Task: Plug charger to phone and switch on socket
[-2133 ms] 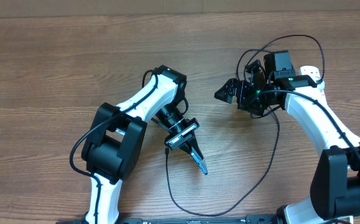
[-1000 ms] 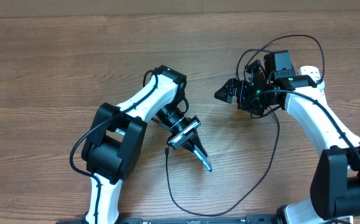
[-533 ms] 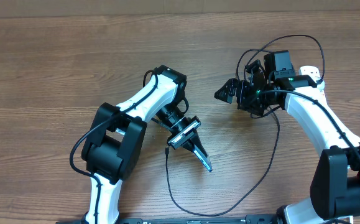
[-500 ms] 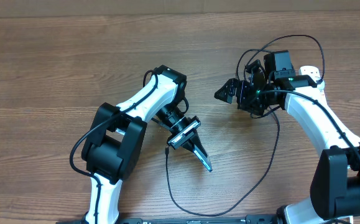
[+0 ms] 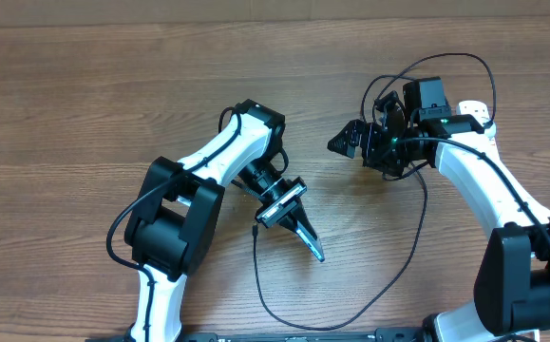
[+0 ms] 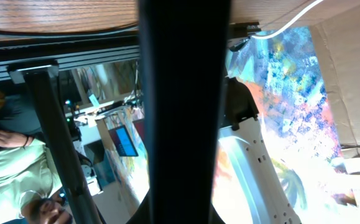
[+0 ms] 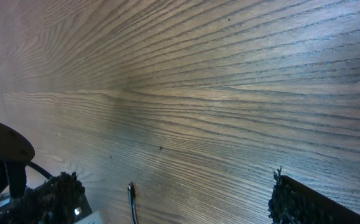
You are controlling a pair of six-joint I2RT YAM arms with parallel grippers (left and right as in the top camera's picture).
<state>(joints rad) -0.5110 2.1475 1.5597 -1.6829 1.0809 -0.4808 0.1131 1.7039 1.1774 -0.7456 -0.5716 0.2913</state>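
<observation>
The left gripper (image 5: 304, 238) pinches the slim, slippery-looking phone (image 5: 317, 254) (seemingly edge-on). The right gripper (image 5: 343, 142) gapes empty, and should grasp the limp cable (image 5: 256, 262) behind its connector (image 5: 256, 229).

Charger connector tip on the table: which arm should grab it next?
Right. The right hand is open and empty, with the left hand between it and the connector tip. The left hand is nearer but shut on what looks like the phone.
</observation>
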